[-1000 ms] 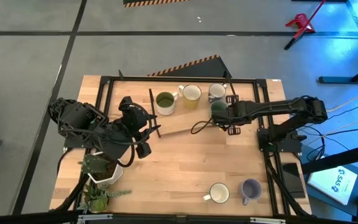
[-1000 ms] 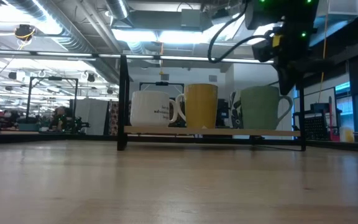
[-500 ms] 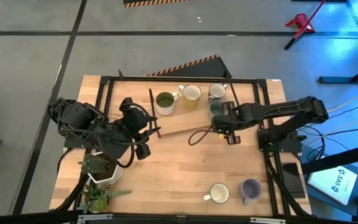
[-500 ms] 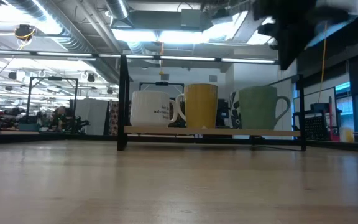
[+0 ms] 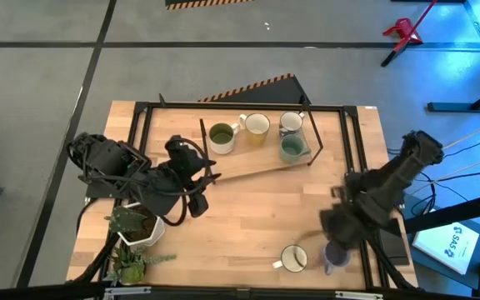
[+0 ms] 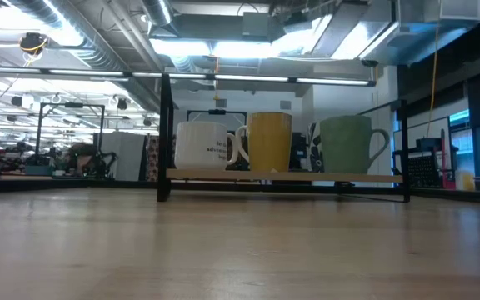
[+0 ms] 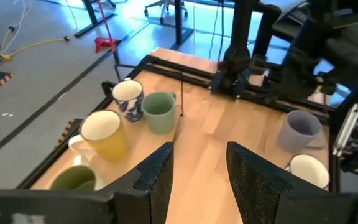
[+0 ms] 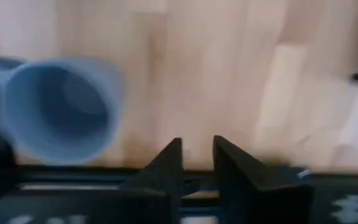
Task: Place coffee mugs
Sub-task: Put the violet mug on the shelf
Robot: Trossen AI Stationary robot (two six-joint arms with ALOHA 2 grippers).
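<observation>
While the table (image 5: 248,208) is seen from above, the right arm is found at its right near corner, its gripper (image 5: 333,223) above the lavender mug (image 5: 337,253); its jaws are nearly closed and grasp nothing. The left gripper (image 5: 200,185) waits at the table's left, jaws parted and empty. On the shelf (image 5: 257,163) stand four mugs: olive (image 5: 221,136), yellow (image 5: 257,126), blue-patterned (image 5: 290,123) and teal-green (image 5: 292,149). A white mug (image 5: 294,259) sits just beside the lavender one.

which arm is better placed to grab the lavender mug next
Right. Its end effector hangs just above the small round lavender ceramic mug, empty, while the left end effector sits across the wooden table.
</observation>
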